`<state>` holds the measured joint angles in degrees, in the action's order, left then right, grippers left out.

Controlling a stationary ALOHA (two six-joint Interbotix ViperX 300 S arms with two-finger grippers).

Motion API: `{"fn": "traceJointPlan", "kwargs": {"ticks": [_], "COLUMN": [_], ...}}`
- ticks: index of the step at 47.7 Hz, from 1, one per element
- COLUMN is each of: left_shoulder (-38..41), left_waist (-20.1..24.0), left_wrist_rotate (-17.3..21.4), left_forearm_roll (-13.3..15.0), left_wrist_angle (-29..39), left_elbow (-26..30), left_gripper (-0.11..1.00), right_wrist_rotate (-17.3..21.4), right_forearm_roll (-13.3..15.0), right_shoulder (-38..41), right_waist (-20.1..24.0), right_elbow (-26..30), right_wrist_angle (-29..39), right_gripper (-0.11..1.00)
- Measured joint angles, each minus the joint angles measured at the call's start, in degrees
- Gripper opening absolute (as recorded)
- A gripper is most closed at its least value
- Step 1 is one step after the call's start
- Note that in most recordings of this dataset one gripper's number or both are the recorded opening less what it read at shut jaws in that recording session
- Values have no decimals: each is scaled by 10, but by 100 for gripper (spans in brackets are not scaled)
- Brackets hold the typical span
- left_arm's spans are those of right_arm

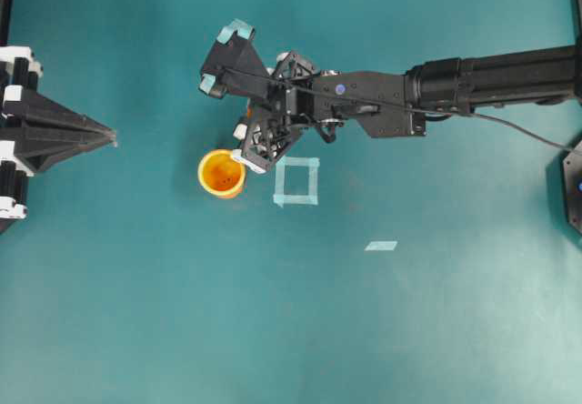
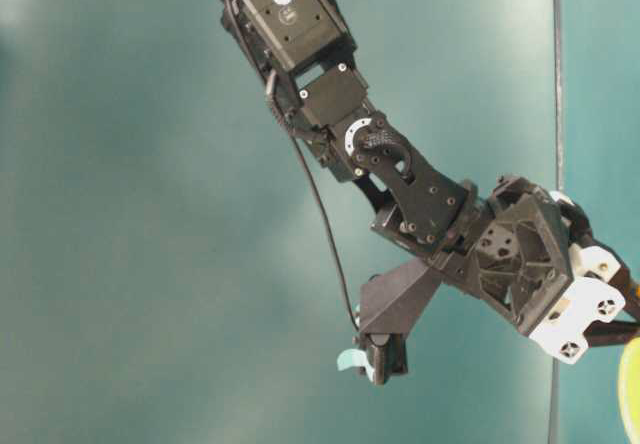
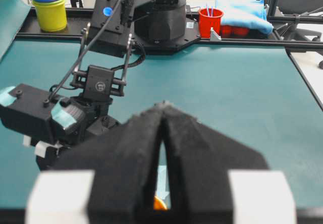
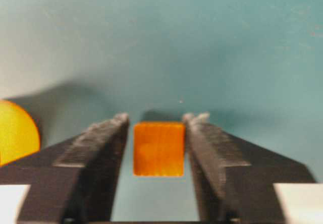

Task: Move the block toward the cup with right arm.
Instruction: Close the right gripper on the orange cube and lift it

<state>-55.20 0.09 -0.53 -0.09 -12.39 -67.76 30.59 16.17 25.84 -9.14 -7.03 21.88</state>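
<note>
The orange block [image 4: 158,148] lies between the two black fingers of my right gripper [image 4: 157,119]. A narrow gap shows at its left side, and its shadow lies on the mat just behind it. The jaws straddle it slightly open. In the overhead view the right gripper [image 1: 244,146] points down just above-right of the yellow-orange cup [image 1: 222,173] and hides the block. The cup's rim shows at the left edge of the right wrist view [image 4: 17,130]. My left gripper [image 1: 111,136] is shut and empty at the far left, as the left wrist view [image 3: 162,105] also shows.
A pale-blue tape square outline [image 1: 296,181] lies right of the cup and a small tape strip [image 1: 381,246] further right. Beyond the table's far edge stand a yellow container [image 3: 49,9], a red cup [image 3: 210,21] and a blue cloth [image 3: 241,12].
</note>
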Motion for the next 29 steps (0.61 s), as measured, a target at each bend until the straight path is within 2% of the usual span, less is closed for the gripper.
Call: {"fn": "traceJointPlan", "kwargs": {"ticks": [4,22,24,29], "left_shoulder": [0,0,0,0], "left_waist": [0,0,0,0], "left_wrist_rotate": [0,0,0,0], "left_forearm_roll": [0,0,0,-1], "left_wrist_angle": [1,1,1,2], "left_elbow": [0,0,0,0], "left_gripper": [0,0,0,0], "right_wrist_rotate": [0,0,0,0], "right_forearm_roll": [0,-1,-1,-1], "right_shoulder": [0,0,0,0], "right_waist": [0,1,1,0], "right_elbow": [0,0,-1,0], "right_wrist_angle": [-1,-2,-4,-7], "right_gripper": [40,40,42,53]}}
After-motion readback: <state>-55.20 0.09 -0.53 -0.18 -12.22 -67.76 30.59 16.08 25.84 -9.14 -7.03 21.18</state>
